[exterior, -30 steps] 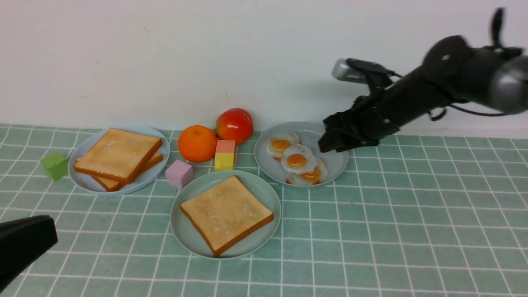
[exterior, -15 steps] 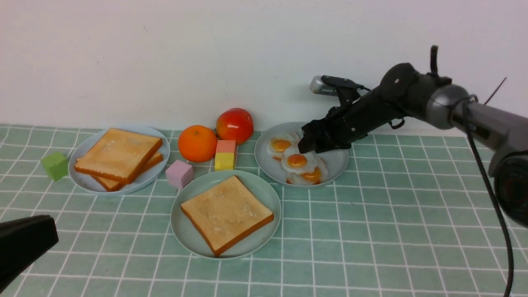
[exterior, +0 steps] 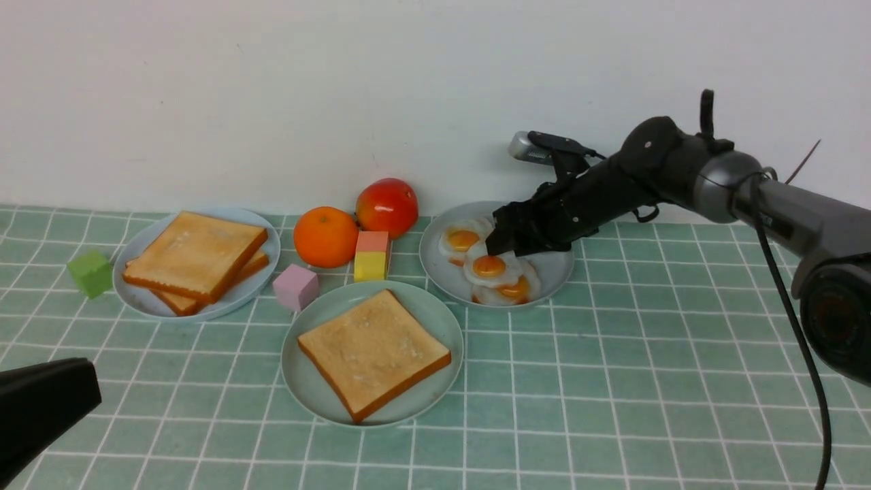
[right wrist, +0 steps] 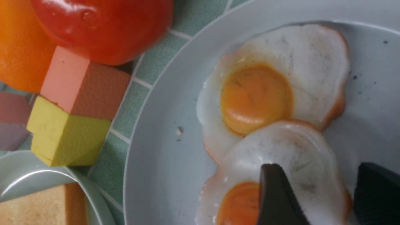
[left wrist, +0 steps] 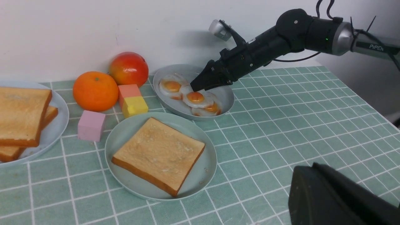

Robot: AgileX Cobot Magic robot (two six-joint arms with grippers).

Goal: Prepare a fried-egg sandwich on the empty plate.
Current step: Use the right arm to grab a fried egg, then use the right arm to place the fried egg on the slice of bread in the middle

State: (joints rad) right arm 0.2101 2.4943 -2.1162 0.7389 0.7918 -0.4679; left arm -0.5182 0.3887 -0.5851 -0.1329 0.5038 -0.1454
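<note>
The empty plate of the task, mint-green (exterior: 299, 381) (left wrist: 206, 168), now carries one toast slice (exterior: 373, 352) (left wrist: 157, 154). No fried-egg sandwich is in view. Three fried eggs overlap on the grey-blue plate (exterior: 554, 269) (right wrist: 156, 162). My right gripper (exterior: 495, 246) (left wrist: 195, 87) (right wrist: 325, 187) is open and low over the middle egg (exterior: 490, 267) (right wrist: 300, 147), its fingers straddling that egg's white edge. The back egg (exterior: 464, 239) (right wrist: 259, 93) lies just beyond. My left gripper (exterior: 41, 401) (left wrist: 300, 175) is shut and holds nothing, near the table's front left.
A pale blue plate (exterior: 136, 292) at the left holds two stacked toast slices (exterior: 197, 255). Between the plates stand an orange (exterior: 325, 236), a red tomato (exterior: 386, 206), a pink-on-yellow block (exterior: 371, 256) and a pink cube (exterior: 295, 286), with a green cube (exterior: 90, 273) at the far left. A white wall is close behind.
My right arm has swung left and down across the egg plate, bringing its open gripper onto the middle egg. The left gripper has stayed put.
</note>
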